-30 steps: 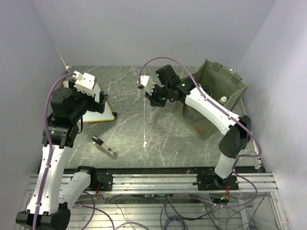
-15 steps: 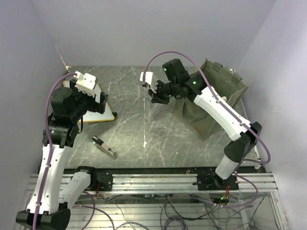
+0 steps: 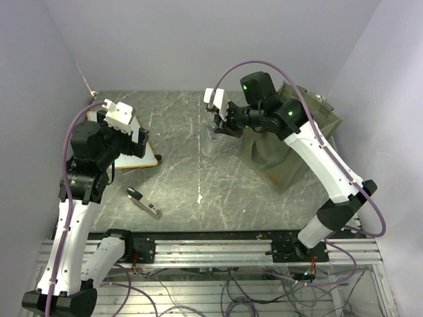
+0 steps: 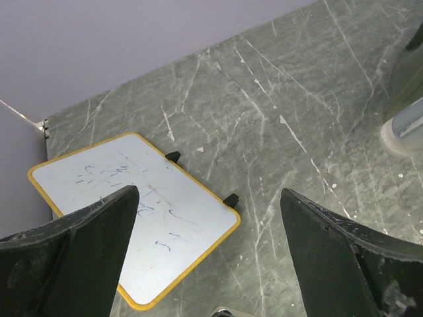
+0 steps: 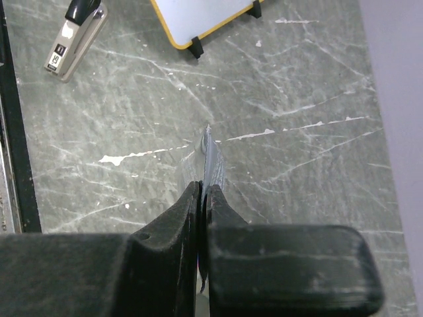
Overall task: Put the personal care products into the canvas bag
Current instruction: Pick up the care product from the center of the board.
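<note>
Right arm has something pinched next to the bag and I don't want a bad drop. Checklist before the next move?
1. Right gripper shut on the translucent container: ok.
2. Container above the mouth of the canvas bag: not ok, it hangs left of the bag.
3. Bag upright, mouth open: ok.
4. Left gripper open, over the white board, away from the bag: ok.
5. Room left inside the bag: cannot tell.
</note>
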You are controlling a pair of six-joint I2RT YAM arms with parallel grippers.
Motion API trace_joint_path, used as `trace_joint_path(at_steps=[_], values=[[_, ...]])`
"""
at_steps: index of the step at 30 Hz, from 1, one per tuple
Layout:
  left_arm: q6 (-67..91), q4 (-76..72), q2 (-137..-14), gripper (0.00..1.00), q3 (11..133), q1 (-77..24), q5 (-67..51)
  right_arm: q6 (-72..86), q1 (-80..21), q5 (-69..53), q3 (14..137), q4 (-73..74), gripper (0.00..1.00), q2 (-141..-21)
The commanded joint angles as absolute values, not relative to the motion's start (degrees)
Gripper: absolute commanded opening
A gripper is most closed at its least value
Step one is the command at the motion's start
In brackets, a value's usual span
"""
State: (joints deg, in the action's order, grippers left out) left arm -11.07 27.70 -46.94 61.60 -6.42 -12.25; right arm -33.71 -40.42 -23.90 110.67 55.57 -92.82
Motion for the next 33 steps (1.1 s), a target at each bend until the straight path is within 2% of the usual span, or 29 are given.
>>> trace_joint_path(at_steps=[1, 18, 33], values=[[-11.33, 26.74, -46.32, 0.99, 60.96, -5.80, -14.67, -33.34, -39.50, -25.39, 114.17, 54.55, 0.00, -90.44], [-13.44, 29.09, -48.32, 0.99, 62.43, -5.80, -18.61, -31.78, -38.32, -26.30, 114.59, 54.99, 0.00, -87.85], [-14.35, 28.73, -51.71, 0.99, 62.85, -5.88, -23.77, -28.56, -29.73, -29.10, 118.16, 55.84, 0.00, -82.00]])
